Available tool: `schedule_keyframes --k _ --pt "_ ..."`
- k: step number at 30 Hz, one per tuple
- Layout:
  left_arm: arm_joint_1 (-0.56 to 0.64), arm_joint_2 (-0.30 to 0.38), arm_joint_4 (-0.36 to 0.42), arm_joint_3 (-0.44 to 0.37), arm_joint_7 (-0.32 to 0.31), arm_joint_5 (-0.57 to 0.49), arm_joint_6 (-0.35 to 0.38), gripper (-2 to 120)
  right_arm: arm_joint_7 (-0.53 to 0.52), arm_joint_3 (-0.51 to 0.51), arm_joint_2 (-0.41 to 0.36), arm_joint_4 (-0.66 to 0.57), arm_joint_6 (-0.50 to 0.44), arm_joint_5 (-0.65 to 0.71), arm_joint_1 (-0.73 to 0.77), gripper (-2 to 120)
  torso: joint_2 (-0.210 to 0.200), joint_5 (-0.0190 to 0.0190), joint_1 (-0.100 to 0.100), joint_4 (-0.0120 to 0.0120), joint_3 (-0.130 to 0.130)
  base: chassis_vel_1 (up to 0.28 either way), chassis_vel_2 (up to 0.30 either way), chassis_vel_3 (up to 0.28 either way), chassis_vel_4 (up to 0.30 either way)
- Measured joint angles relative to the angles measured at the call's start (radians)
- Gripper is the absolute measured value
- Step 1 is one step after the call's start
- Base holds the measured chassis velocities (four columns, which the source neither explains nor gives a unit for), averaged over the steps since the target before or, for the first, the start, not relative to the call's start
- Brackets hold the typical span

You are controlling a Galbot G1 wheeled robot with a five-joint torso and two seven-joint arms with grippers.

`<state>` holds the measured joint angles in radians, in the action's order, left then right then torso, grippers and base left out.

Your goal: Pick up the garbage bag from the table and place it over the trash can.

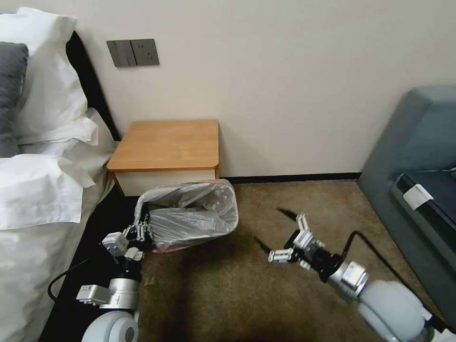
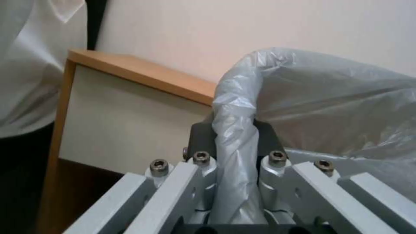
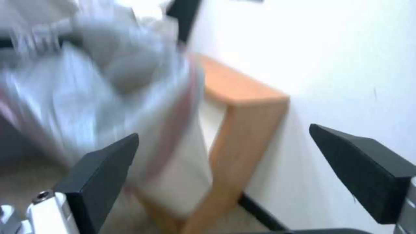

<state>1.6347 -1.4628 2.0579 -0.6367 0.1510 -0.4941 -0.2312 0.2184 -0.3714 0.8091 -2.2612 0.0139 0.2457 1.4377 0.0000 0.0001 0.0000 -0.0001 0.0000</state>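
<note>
head view: the thin crinkled translucent grey garbage bag (image 1: 190,213) is already draped over the small cream-white trash can (image 1: 166,247), which stands on the carpet just in front of the orange-brown wooden bench (image 1: 166,145); a pink edge shows low on the near side. the left gripper (image 1: 138,232) is at the bag's near-left corner, its fingers pinched on the plastic. the right gripper (image 1: 290,237) hangs well apart on the bag's right side, fingers spread wide and pointed toward it, so the left arm is much the nearer.

left wrist view: the left fingers (image 2: 203,159) clamp a twisted fold of the bag (image 2: 325,97), the bench (image 2: 143,74) just beyond.

right wrist view: black fingers (image 3: 104,169) stand wide, the bag (image 3: 86,97) ahead of them beside the bench (image 3: 242,104). no readable writing anywhere.
</note>
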Motion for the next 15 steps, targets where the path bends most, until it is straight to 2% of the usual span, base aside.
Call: schedule_keyframes --k 2,4,6,9,10,11,12,13,14,15 --pt "-0.001 0.001 -0.002 0.002 -0.001 0.015 -0.002 8 -0.008 0.016 -0.017 -0.029 0.027 0.022 -0.025 99 0.000 -0.0003 0.000 0.0002 0.000 0.000 0.000 0.000 0.000" --pt "-0.001 0.002 -0.006 0.008 0.000 0.045 -0.008 8 -0.004 0.070 -0.069 -0.070 0.098 0.068 -0.104 89 0.000 -0.0001 0.000 0.0002 0.000 0.000 0.000 0.000 0.000" --pt "-0.002 0.001 -0.007 0.010 0.000 0.058 -0.012 8 0.009 0.100 -0.088 -0.074 0.114 0.082 -0.144 86 0.000 -0.0003 0.000 0.0000 0.000 0.000 0.000 0.000 0.000" --pt "-0.002 -0.004 -0.013 0.024 0.006 0.097 -0.021 8 0.094 0.245 -0.147 -0.031 0.128 0.090 -0.347 70 0.000 -0.0004 0.000 0.0004 0.000 0.000 0.000 0.000 0.000" --pt "-0.002 -0.004 -0.013 0.024 0.006 0.097 -0.021 8 0.094 0.245 -0.147 -0.031 0.128 0.090 -0.347 70 0.000 -0.0004 0.000 0.0004 0.000 0.000 0.000 0.000 0.000" --pt "-0.003 -0.006 -0.014 0.030 0.006 0.105 -0.021 8 0.111 0.298 -0.154 -0.010 0.129 0.086 -0.405 65 0.000 -0.0001 0.000 0.0003 0.000 0.000 0.000 0.000 0.000" --pt "-0.003 -0.006 -0.014 0.032 0.006 0.109 -0.021 8 0.117 0.327 -0.157 0.000 0.130 0.085 -0.433 65 0.000 -0.0002 0.000 0.0002 0.000 0.000 0.000 0.000 0.000" --pt "-0.005 -0.008 -0.016 0.038 0.006 0.129 -0.024 8 0.132 0.428 -0.159 0.028 0.136 0.080 -0.531 57 0.000 0.0002 0.000 -0.0001 0.000 0.000 0.000 0.000 0.000" --pt "-0.007 -0.010 -0.017 0.040 0.007 0.139 -0.026 8 0.140 0.479 -0.157 0.043 0.141 0.077 -0.588 52 0.000 -0.0002 0.000 -0.0001 0.000 0.000 0.000 0.000 0.000" --pt "-0.007 -0.010 -0.017 0.040 0.007 0.139 -0.026 8 0.140 0.479 -0.157 0.043 0.141 0.077 -0.588 52 0.000 -0.0002 0.000 -0.0001 0.000 0.000 0.000 0.000 0.000"
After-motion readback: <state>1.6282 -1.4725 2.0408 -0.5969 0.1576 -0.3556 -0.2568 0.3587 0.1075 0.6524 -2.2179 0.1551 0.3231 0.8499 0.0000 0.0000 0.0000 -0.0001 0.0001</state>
